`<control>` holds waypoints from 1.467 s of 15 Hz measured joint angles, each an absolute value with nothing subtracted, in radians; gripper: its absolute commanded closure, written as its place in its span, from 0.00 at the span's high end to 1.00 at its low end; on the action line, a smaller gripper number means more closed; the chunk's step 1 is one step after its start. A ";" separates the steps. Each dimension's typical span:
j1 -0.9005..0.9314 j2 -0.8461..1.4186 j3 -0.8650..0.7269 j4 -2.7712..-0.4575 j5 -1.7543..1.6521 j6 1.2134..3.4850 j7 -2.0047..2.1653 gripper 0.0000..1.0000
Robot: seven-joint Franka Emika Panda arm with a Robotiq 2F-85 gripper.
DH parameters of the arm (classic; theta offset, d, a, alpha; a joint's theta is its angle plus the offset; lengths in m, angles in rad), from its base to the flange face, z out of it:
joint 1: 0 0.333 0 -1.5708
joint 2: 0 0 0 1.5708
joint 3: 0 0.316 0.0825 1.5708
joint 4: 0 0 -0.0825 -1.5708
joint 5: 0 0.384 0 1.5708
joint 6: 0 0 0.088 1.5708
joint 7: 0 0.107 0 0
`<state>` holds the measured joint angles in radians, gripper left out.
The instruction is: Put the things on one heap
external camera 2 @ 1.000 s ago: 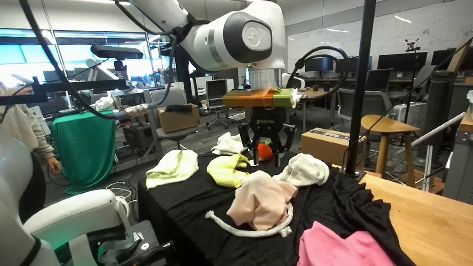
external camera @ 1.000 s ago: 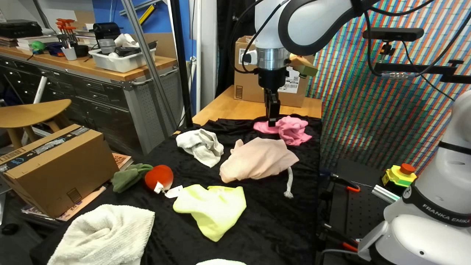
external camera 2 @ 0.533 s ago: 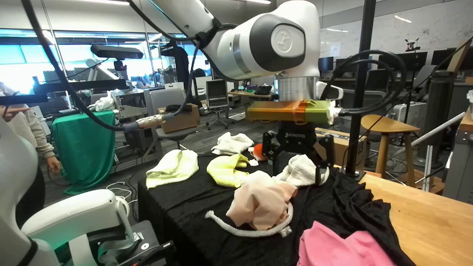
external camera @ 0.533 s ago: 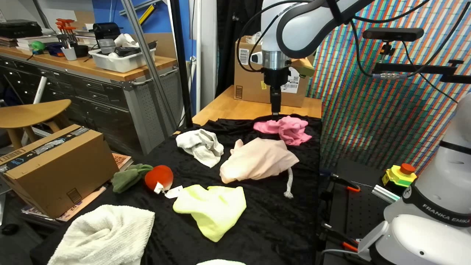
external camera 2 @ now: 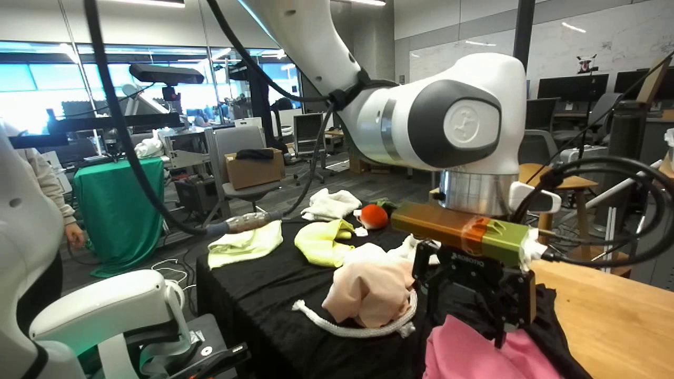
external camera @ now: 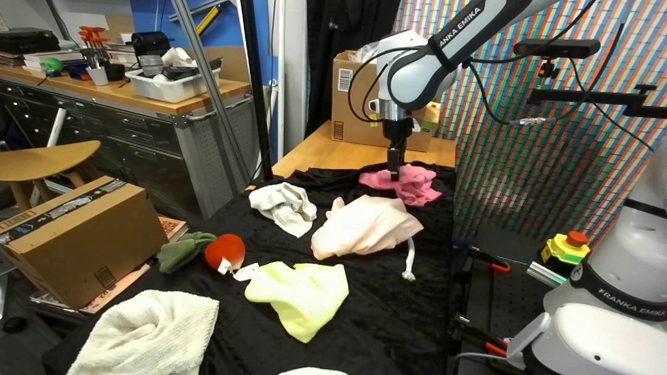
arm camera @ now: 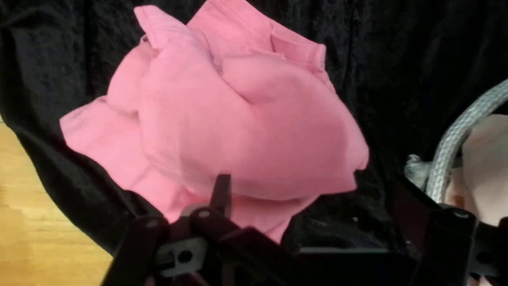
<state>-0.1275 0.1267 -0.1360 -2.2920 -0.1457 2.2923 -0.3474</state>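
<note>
Over the pink cloth (arm camera: 238,99) my gripper (external camera 2: 466,325) stands open, with nothing gripped; I cannot tell whether a fingertip touches the cloth. In an exterior view the peach cloth (external camera: 370,224) lies nearer the middle, the white rope (external camera 2: 353,331) curving around its base. A greyish white cloth (external camera: 286,205) is partly behind the gripper in an exterior view. Farther off are a yellow-green cloth (external camera: 299,297), a cream cloth (external camera: 146,333), a pale yellow cloth (external camera 2: 247,242) and a red item (external camera: 226,250) with a green part (external camera: 182,250). No heap is in view; the things lie spread out.
Black fabric (external camera: 396,317) covers most of the table, and bare wood (external camera 2: 595,316) shows at one end. A cardboard box (external camera: 383,125) stands on that wood. Another box (external camera: 83,239) sits beside the table. A dark post (external camera: 255,94) rises at the table's edge.
The arm has moved from over the middle of the table to the pink cloth and come lower. Its jaws have spread wider. The cloths, rope and red item lie where they were.
</note>
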 measured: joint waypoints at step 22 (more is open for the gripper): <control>-0.160 0.292 -0.170 -2.204 -0.153 2.320 -0.196 0.00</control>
<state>-0.1603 0.2920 -0.1696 -2.2044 -0.1525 2.3198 -0.1962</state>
